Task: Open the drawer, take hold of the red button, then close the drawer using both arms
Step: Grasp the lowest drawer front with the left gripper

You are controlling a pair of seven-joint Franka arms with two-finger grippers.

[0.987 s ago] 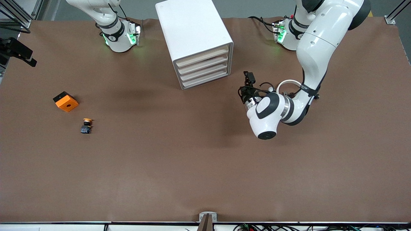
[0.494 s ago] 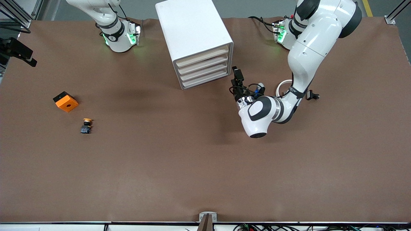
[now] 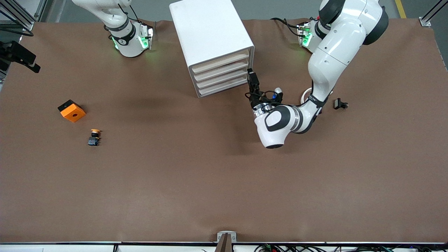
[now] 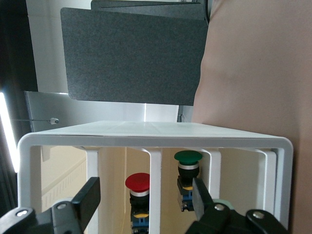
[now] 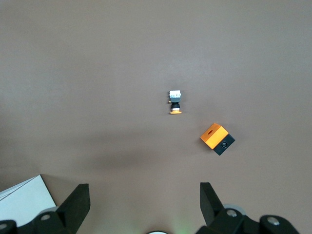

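The brown table [image 3: 224, 182] carries one white four-drawer cabinet [image 3: 210, 38]. The left gripper [image 3: 252, 81] sits at its drawer fronts, fingers parted and empty, apparently lining up a pull. The right gripper [image 5: 144, 202] waits aloft, wide open. Inside, one red-capped push button [image 4: 137, 195] stands beside one green-capped button [image 4: 187, 180] (both seen through the slats).

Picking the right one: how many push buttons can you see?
3: red button and green button inside the drawer unit; yellow-orange button near the orange box. More may be hidden.
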